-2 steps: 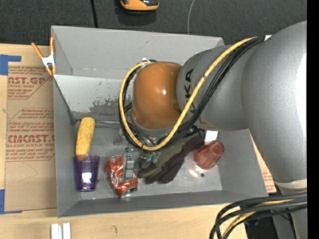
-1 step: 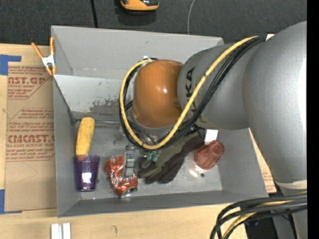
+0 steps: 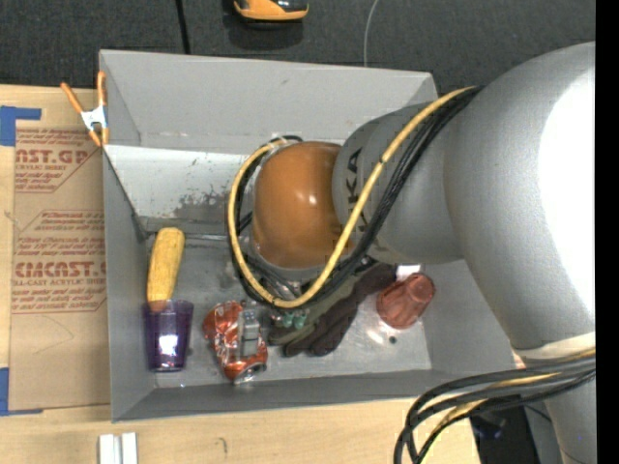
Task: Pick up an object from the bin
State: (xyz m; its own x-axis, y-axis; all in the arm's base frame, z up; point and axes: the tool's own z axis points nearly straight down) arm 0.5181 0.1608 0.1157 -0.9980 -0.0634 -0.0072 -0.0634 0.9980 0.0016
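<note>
The red crumpled wrapper [image 3: 230, 341], shiny and creased, lies close to the bin's [image 3: 271, 95] lower edge, left of the middle. The end effector [image 3: 251, 333] is hidden under the orange cover, up and to the right of it, but this may be the thing being gone for. Whether the end effector is wide or narrow I cannot tell.

Just to the wrapper's right, touching or nearly so, is a dark glove-like cloth [image 3: 334, 319]. To its left stands a purple cup [image 3: 167, 336] in the lower left corner, with a yellow corn cob [image 3: 164, 264] above it along the left wall. A reddish-brown cup [image 3: 406, 300] lies further right, well apart.

To do the grasp well, I judge the closing should centre on the wrapper's bulk and stay clear of the cloth, since crumpled foil gives and may slip or drag its neighbour along.

The orange cover [image 3: 295, 201] and looping cables [image 3: 235, 230] hide the bin floor beneath them, the wrist, and part of the cloth.
</note>
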